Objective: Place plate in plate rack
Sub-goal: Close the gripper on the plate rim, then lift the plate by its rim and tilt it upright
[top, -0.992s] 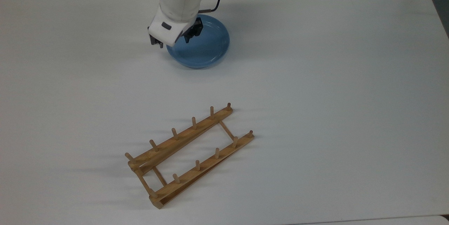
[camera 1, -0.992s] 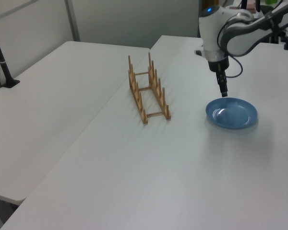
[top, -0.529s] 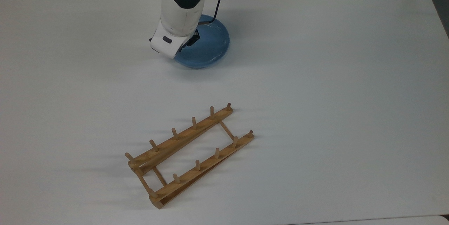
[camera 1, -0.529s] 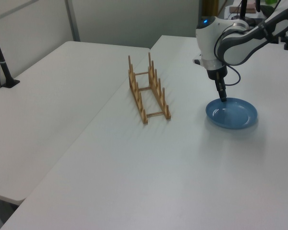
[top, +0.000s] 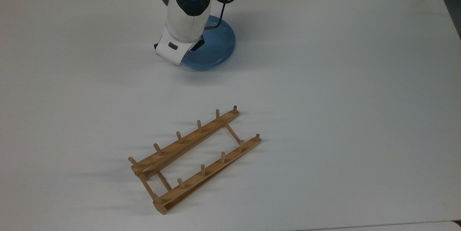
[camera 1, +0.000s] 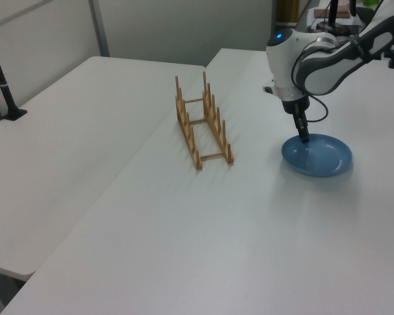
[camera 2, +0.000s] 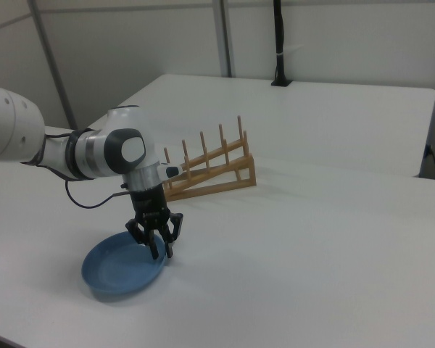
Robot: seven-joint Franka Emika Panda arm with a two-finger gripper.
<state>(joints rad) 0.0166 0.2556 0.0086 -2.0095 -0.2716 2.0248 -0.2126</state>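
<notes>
The plate (camera 2: 123, 272) lies flat on the white counter (top: 324, 80), well apart from the plate rack (top: 194, 157), which stands free on the same counter with all its peg slots empty. The hand (camera 2: 157, 250) is down at the plate's rim on the left side in the top view, its fingers (camera 2: 165, 248) spread a little as though to straddle the rim; in the right view one sits just outside the edge and the other over the bowl of the plate, and nothing is gripped yet. From the top view the arm's wrist hides the contact, so how well the rim sits between the fingers cannot be told there. The likely trouble is the pinch itself: the plate is glossy and shallow, so a thin bite on the raised rim may slip, or push the plate across the counter. If lifted by one edge, it may swing and tip, and then strike the rack's pegs instead of dropping between them.
</notes>
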